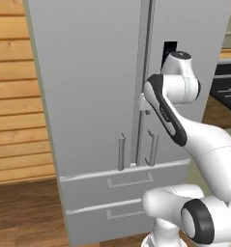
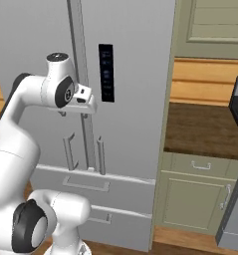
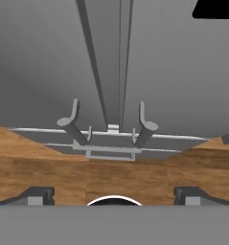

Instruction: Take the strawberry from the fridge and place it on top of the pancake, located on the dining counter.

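With both doors of the fridge (image 1: 93,96) shut, the task is judged barely begun: the hand (image 3: 114,194) is held wide and empty before the door handles (image 3: 75,122) at twelve o'clock, the strawberry presumably inside

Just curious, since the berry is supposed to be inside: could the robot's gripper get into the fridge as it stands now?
Probably not yet. Both doors of the fridge look closed. The gripper is open and near the door, holding nothing, so a door handle must be pulled first.

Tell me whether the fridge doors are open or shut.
Shut: both fridge doors sit flush, meeting at the centre seam, and its two handles hang side by side.
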